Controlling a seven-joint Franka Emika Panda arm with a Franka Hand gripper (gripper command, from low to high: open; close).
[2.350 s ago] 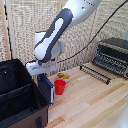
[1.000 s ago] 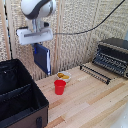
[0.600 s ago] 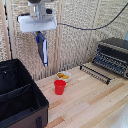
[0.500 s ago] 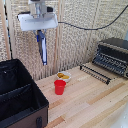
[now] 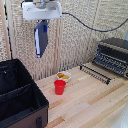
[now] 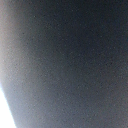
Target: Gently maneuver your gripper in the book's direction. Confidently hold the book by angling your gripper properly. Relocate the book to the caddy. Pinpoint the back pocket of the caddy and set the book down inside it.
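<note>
Caddy (image 5: 20,97) at the exterior view's left on the table (image 5: 95,105); cup (image 5: 59,87) just to its right, small bowl (image 5: 63,76) close behind the cup; toaster oven (image 5: 114,55) at far right, rack (image 5: 96,73) before it. Book (image 5: 41,37) hangs upright from the claw (image 5: 42,22), high above the table, apparently behind the caddy's right end.
</note>
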